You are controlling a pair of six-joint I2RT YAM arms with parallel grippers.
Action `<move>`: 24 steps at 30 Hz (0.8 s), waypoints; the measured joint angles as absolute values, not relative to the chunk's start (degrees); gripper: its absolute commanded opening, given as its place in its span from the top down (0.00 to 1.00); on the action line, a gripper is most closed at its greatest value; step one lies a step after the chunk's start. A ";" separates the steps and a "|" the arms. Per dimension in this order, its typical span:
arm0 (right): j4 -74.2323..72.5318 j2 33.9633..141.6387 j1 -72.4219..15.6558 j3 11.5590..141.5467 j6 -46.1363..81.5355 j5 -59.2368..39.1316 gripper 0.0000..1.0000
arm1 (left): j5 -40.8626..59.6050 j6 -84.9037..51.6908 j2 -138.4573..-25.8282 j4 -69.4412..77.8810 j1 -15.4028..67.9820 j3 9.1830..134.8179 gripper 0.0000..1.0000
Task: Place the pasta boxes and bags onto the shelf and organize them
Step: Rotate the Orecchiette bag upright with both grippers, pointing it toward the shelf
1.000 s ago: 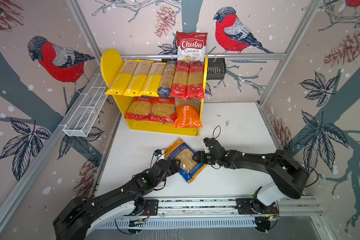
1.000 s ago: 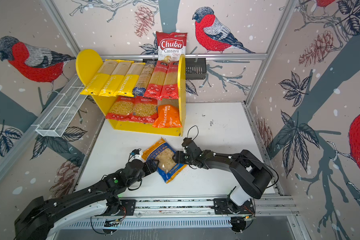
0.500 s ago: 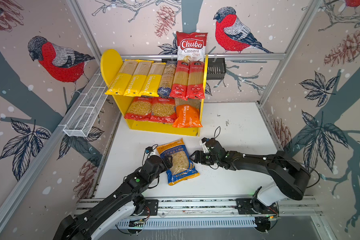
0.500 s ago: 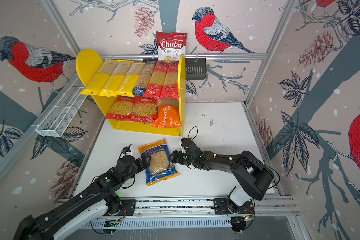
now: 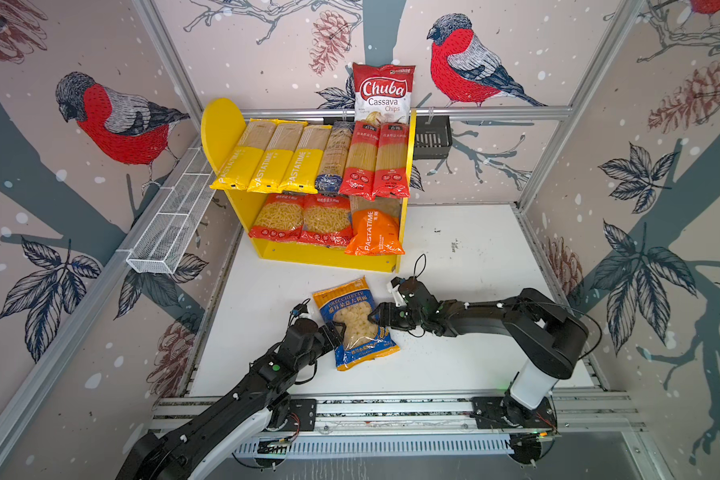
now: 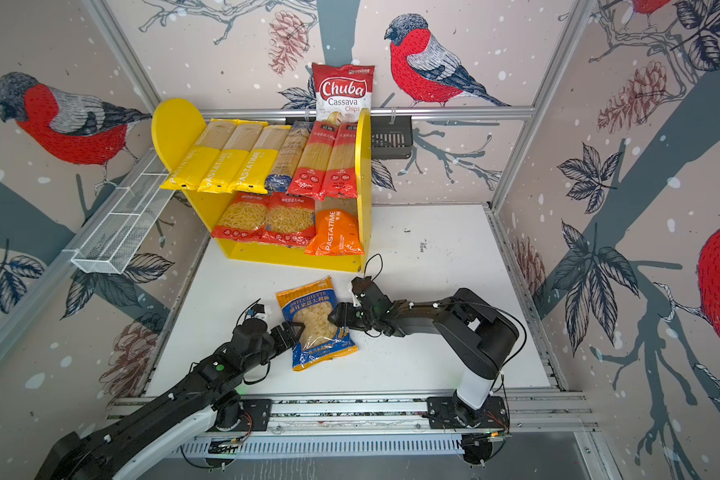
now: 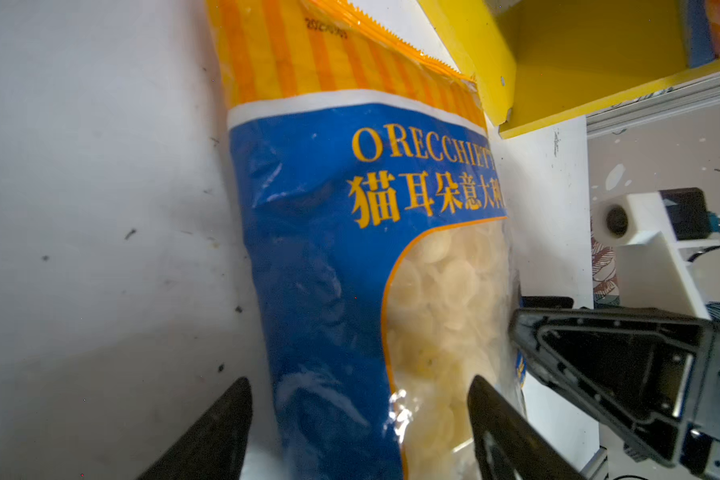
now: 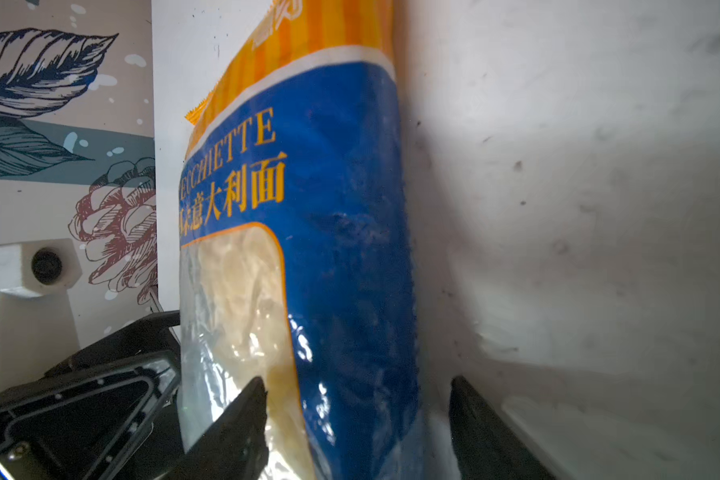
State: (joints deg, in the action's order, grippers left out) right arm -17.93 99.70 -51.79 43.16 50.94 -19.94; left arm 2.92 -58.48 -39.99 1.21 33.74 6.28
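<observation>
A blue and orange orecchiette bag (image 5: 356, 324) (image 6: 314, 322) lies flat on the white table in front of the shelf (image 5: 325, 259) (image 6: 287, 259). My left gripper (image 5: 336, 332) (image 7: 358, 382) is open at the bag's left edge, one finger over the clear window and one against the table. My right gripper (image 5: 377, 318) (image 8: 356, 380) is open at the opposite edge and straddles it the same way. A narrow gap shows between each table-side finger and the bag (image 7: 329, 249) (image 8: 341, 249). Long pasta packs (image 5: 308, 158) fill the upper board, and macaroni bags (image 5: 329, 224) sit on the lower board.
A red and white Chuba chips bag (image 5: 383, 91) stands behind the shelf. A white wire basket (image 5: 175, 220) hangs on the left wall and a black slotted basket (image 5: 431, 137) on the back rail. The arms' metal base rail (image 5: 391, 409) runs along the front.
The bag has slid left and turned from a slant to nearly square with the shelf. Both grippers have stayed at its two sides, and their jaws are about as wide open as before.
</observation>
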 measured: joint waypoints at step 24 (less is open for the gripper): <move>-30.39 99.07 -53.08 40.14 58.72 -22.63 0.86 | 1.37 -53.10 -40.21 2.76 31.92 9.21 0.76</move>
State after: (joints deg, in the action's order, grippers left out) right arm -30.39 99.07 -53.08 40.14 58.72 -22.63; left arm 1.37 -53.10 -40.21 2.76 31.92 9.21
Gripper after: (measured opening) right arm 0.204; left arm 0.263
